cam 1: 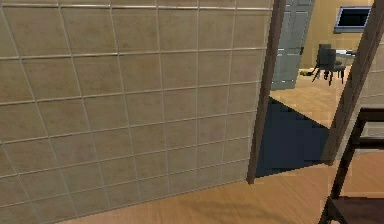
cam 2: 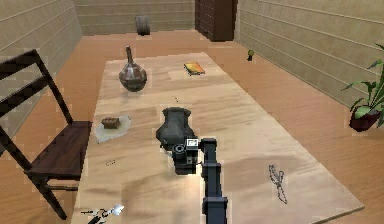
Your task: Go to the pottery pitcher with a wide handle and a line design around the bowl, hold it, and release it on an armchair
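Observation:
A dark pottery pitcher point(cam 2: 173, 124) with a rounded bowl stands on the wooden table point(cam 2: 240, 120), near its middle. My arm point(cam 2: 213, 185) rises from the arm side view's bottom edge, and the gripper point(cam 2: 179, 147) sits right at the pitcher's near side. With the pitcher standing on the table behind it, I cannot tell whether the gripper holds anything. A second, grey-brown vase point(cam 2: 131, 75) with a narrow neck stands farther out on the table.
On the table lie a yellow book point(cam 2: 194, 68), a small plate point(cam 2: 111, 123) and keys point(cam 2: 277, 180). A dark wooden chair point(cam 2: 50, 135) stands at the table's left, a potted plant point(cam 2: 368, 100) at right. Ahead, a tiled wall point(cam 1: 110, 100) and a doorway point(cam 1: 300, 90).

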Robot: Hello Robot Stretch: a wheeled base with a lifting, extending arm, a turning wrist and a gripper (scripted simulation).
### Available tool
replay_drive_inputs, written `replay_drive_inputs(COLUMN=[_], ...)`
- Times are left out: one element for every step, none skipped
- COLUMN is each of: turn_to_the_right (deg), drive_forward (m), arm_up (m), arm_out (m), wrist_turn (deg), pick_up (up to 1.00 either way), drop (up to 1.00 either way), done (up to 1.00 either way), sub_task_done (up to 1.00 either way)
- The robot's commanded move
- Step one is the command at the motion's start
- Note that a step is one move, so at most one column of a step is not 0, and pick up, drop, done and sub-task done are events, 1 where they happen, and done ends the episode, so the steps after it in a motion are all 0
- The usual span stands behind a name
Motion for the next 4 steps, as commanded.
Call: replay_drive_inputs(turn_to_the_right=[0.0,0.0,0.0,0.0], drive_forward=[0.00,0.00,0.00,0.00], arm_up=[0.00,0.10,0.16,0.00], arm_out=[0.00,0.00,0.00,0.00], wrist_turn=[0.0,0.0,0.0,-45.0], pick_up=[1.00,0.00,0.00,0.00], drop=[0.00,0.00,0.00,0.00], done=[0.00,0.00,0.00,0.00], sub_task_done=[0.00,0.00,0.00,0.00])
